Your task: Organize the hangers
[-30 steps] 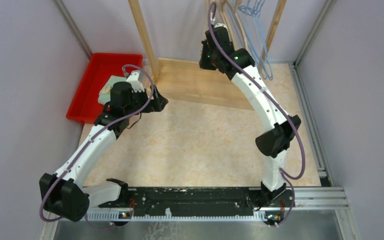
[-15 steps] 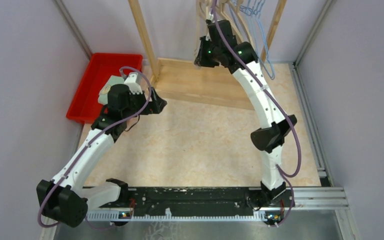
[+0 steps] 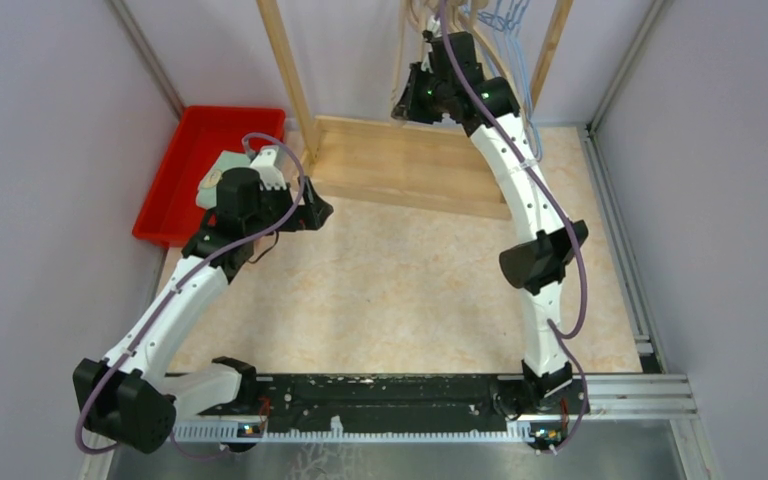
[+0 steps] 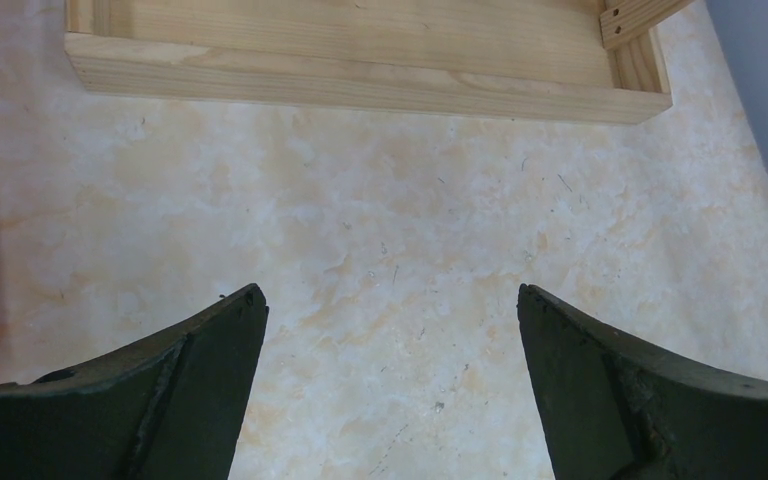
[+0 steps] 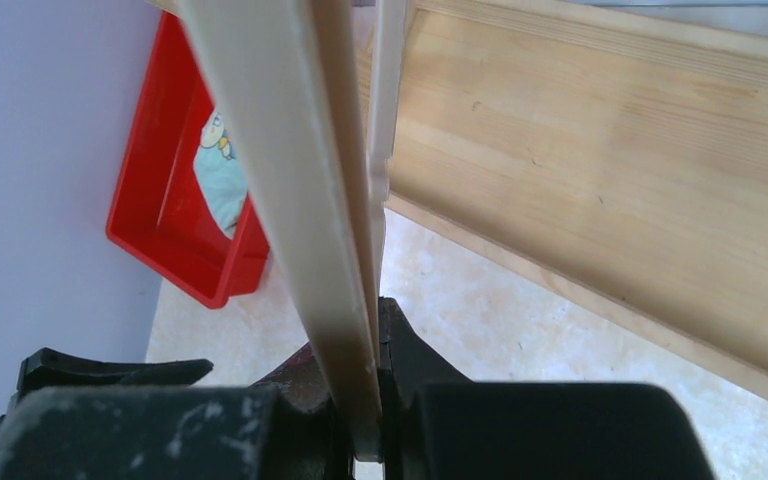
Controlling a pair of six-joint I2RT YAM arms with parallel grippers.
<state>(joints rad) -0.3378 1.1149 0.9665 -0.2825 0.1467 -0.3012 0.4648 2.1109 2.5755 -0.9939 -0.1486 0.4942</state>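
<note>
The marbled beige desk (image 3: 400,290) carries a tall pale wooden frame rack (image 3: 410,175) along its far edge. A shallow red plastic tray (image 3: 185,165) sits at the far left corner with a pale printed cloth (image 5: 222,165) lying in it.

The right arm (image 3: 520,190) is raised high over the rack's base, near the far edge. The left arm (image 3: 185,300) hangs low near the tray, above bare desk.

Thin light-blue wire hangers (image 3: 508,16) dangle from the rack toward the far right corner. Just left of them, a thick beige wooden-looking hanger (image 5: 290,180) runs upward from the right end effector (image 5: 365,345), whose fingers are pressed together on the hanger's lower bar. The left end effector (image 4: 390,295) is spread wide and carries nothing.

The step in hand seems to be seating this beige hanger on the rack's top rail, which lies outside every view.

- The pinch should stay firm so the bar cannot swing.
- The hook should pass fully over the rail, then come down until the rail bears the weight.
- Only then should the fingers part.
- Placing it beside the other beige strands (image 3: 412,30), apart from the blue wires, should prevent tangling.
</note>
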